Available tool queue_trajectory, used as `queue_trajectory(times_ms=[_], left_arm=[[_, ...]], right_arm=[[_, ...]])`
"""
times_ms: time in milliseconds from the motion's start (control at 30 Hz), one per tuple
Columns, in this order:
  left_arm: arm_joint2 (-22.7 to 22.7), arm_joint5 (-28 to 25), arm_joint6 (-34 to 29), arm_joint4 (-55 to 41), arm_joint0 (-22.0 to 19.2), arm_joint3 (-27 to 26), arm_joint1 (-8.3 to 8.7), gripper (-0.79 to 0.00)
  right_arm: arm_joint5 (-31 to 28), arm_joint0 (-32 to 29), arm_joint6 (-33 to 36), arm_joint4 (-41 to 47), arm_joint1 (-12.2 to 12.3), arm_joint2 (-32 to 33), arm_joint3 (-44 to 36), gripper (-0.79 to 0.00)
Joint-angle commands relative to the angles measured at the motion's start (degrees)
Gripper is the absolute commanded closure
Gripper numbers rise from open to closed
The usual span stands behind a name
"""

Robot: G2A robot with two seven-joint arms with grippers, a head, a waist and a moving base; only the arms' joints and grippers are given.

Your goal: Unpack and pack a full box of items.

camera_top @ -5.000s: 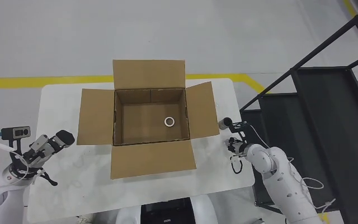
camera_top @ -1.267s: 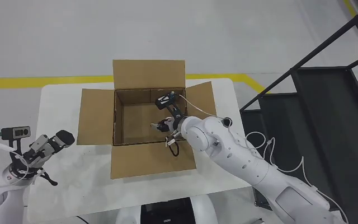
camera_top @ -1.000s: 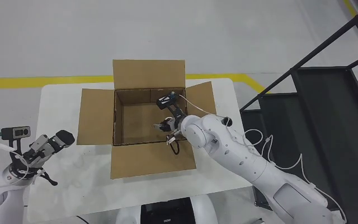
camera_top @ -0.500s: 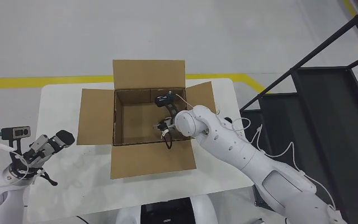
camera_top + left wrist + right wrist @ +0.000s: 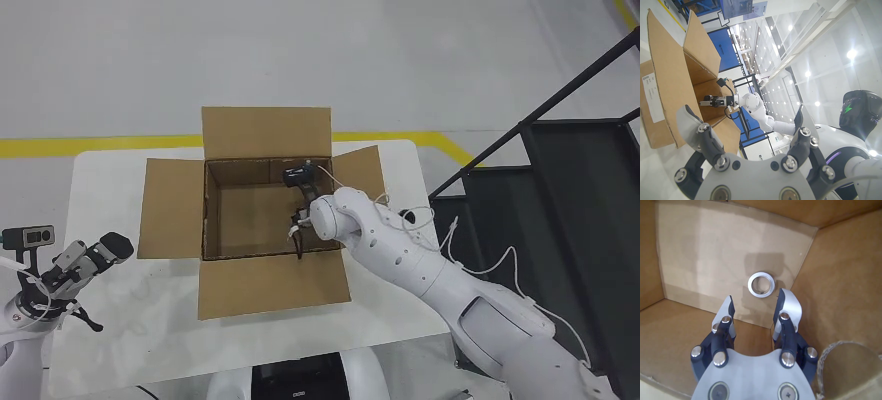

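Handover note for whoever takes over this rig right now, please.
Right pincer: open, inside the open brown cardboard box, poised above the small silver metal ring, not touching it.
Left pincer: open, holding nothing, at the edge of the white table, away from the box.
Ring: flat on the box floor near a side wall.
Done: no other item seen in the box.
Left: grip the ring, lift it out, then repack.

Cardboard box (image 5: 170, 210) sits wide open, all four flaps splayed out; small silver ring (image 5: 761, 294) lying flat on its floor.
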Motion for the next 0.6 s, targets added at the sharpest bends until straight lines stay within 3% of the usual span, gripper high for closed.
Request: queue_trajectory(times_ms=[0,567], left_arm=[[0.00,0.00,0.00,0.00,0.00,0.00,0.00,-0.785],[0.00,0.00,0.00,0.00,0.00,0.00,0.00,-0.785]], right_arm=[[0.67,0.19,-0.35,0.41,-0.44,-0.04,0.82,-0.369],[3.17,3.32,-0.59,-4.41,-4.70,-4.22,8.43,-0.283]])
